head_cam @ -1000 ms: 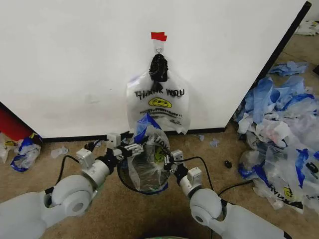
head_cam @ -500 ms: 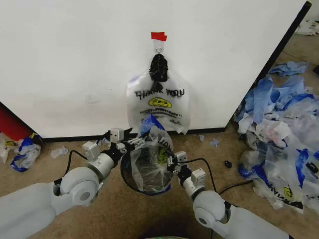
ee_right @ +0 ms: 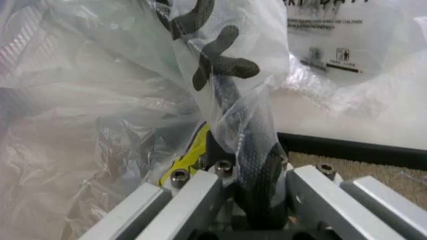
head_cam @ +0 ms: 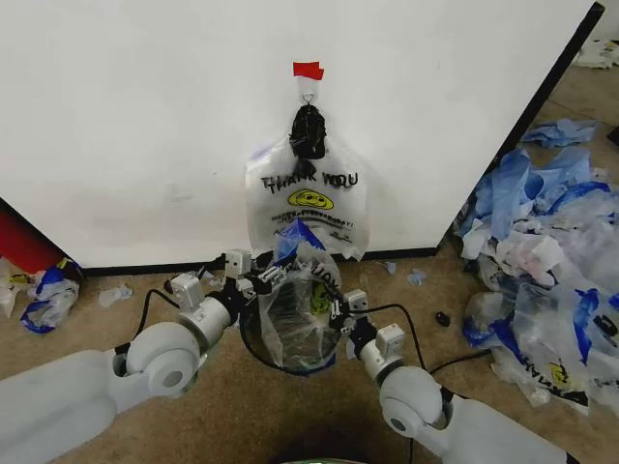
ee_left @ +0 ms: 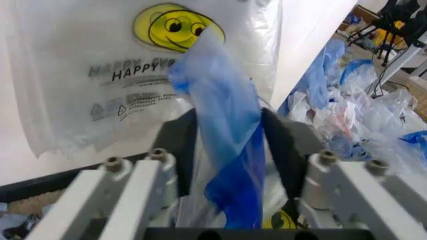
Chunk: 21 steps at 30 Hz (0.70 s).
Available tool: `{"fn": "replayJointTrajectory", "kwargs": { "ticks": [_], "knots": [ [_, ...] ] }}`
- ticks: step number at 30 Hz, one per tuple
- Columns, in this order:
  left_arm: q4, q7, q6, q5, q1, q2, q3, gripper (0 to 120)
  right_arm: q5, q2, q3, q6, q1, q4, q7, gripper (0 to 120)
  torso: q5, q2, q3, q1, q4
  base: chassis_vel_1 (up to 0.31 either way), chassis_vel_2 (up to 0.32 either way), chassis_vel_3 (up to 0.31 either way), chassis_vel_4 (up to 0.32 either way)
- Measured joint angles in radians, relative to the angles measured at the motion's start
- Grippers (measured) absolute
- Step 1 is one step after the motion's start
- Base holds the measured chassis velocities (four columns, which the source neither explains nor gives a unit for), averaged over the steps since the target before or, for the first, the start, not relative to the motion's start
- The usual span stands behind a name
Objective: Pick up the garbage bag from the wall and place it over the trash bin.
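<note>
Tan carpet (head_cam: pixel 242 406) strewn with blue bags (head_cam: pixel 542 251).

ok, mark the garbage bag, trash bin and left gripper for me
garbage bag (head_cam: pixel 302 302): head view, clear film hanging inside the bin.
trash bin (head_cam: pixel 253 345): head view, black rim on the robot's left side.
left gripper (ee_left: pixel 229 145): left wrist view, between fingertips, on the pinched blue film.

A clear smiley-printed garbage bag (head_cam: pixel 302 309) with blue film drapes into the black wire trash bin (head_cam: pixel 259 346) just before the white wall (head_cam: pixel 145 116).

Heaped blue bags (head_cam: pixel 542 261) (right side) — perhaps crumpled — on carpet (head_cam: pixel 242 406).
</note>
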<state>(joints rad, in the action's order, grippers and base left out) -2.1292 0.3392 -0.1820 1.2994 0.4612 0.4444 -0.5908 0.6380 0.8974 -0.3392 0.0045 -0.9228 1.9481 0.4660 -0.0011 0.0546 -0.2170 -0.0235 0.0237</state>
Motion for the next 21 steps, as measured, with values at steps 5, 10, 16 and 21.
{"fn": "replayJointTrajectory", "kwargs": {
  "ticks": [5, 10, 16, 21],
  "knots": [
    [0.001, 0.0, 0.0, 0.003, -0.001, -0.006, -0.001, 19, 0.0, 0.001, 0.001, 0.003, -0.006, -0.001, -0.001, 0, -0.0001, 0.0, 0.0, 0.0, -0.0001, 0.0, 0.0, 0.0, 0.0],
    [-0.006, 0.0, 0.0, 0.003, 0.01, -0.013, 0.002, 1, 0.0, 0.001, 0.005, 0.004, -0.012, 0.002, -0.002, 0, 0.0, 0.0, 0.0, 0.0, -0.0001, 0.0, 0.0, 0.0, 0.0],
    [-0.009, 0.002, 0.0, 0.0, 0.02, -0.021, 0.013, 0, 0.004, -0.004, 0.023, 0.014, -0.028, 0.014, -0.022, 0, -0.0002, 0.0, 0.0, 0.0, -0.0001, 0.0, 0.0, 0.0, 0.0],
    [-0.001, 0.009, -0.003, -0.001, 0.02, -0.038, 0.035, 0, -0.001, -0.028, 0.063, 0.043, -0.064, 0.026, -0.065, 0, 0.0, 0.0, 0.0, 0.0, -0.0002, 0.0, 0.0, 0.0, 0.0]
  ]
}}
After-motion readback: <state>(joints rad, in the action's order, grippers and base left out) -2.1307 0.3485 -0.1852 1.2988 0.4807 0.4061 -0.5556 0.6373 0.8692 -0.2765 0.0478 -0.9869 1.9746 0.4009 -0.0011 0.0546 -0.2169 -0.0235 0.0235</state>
